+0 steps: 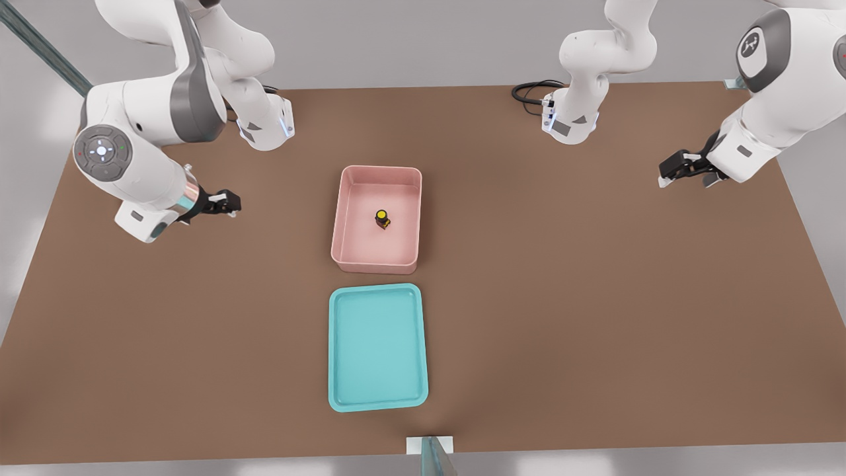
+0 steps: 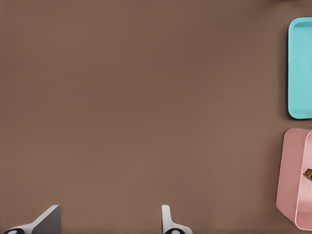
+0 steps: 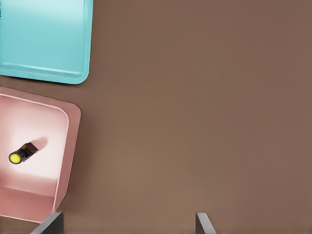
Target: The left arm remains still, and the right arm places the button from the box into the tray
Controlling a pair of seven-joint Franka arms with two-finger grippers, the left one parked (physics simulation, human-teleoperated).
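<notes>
The button [image 1: 382,218], a yellow cap on a dark body, stands inside the pale pink box [image 1: 342,218] at the table's middle. In the right wrist view the button [image 3: 20,153] rests on the floor of the box [image 3: 68,156]. The teal tray [image 1: 378,347] lies just in front of the box with nothing in it, and its corner also appears in the right wrist view as the tray [image 3: 44,34]. My gripper [image 1: 228,201] hovers over bare table to the front view's left of the box, well apart from it. Its fingers [image 3: 202,224] are spread wide and hold nothing.
The brown table [image 1: 595,297] extends widely to the front view's right of box and tray. The parked arm's gripper [image 1: 684,168] hangs at the far right. Two arm bases [image 1: 264,125] and a cable [image 1: 532,92] sit along the back edge.
</notes>
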